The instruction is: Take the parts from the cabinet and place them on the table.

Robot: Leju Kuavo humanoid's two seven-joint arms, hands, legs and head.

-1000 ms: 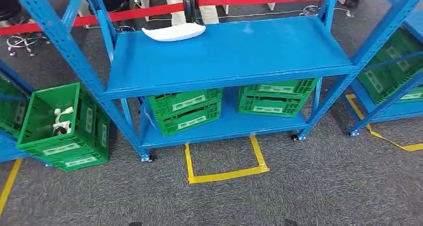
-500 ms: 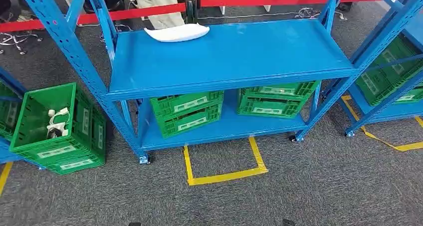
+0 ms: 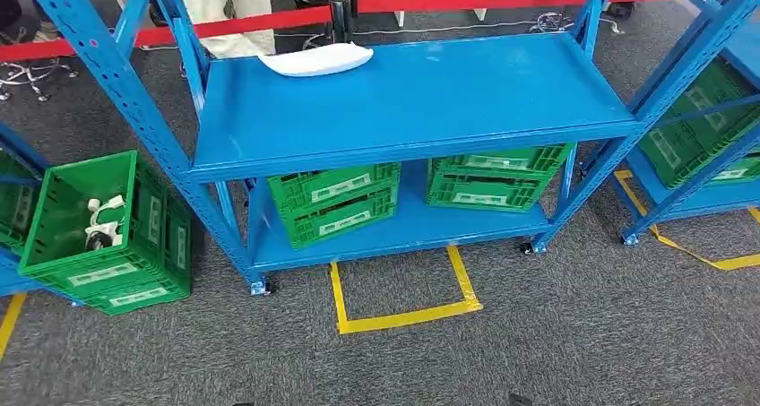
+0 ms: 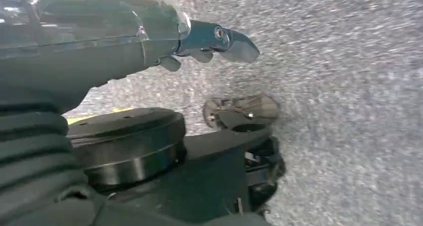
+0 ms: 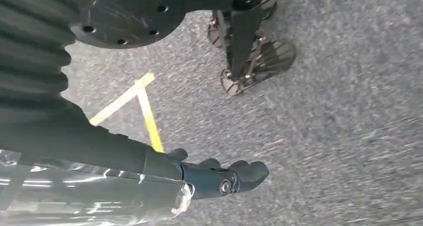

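- A white part (image 3: 315,60) lies on the back left of the top shelf of the blue cabinet (image 3: 421,101), well apart from both hands.
- More white parts (image 3: 101,222) sit inside a tilted green crate (image 3: 107,267) on the floor to the left.
- Two stacks of green crates (image 3: 333,200) stand side by side on the cabinet's lower shelf; their contents cannot be told.
- The left hand (image 4: 219,39) hangs over grey carpet (image 4: 359,111), holding nothing; whether its fingers are apart cannot be told.
- The right hand (image 5: 219,178) hangs near yellow floor tape (image 5: 144,111), holding nothing.
- A person's legs (image 3: 228,12) stand behind the red barrier (image 3: 502,1).
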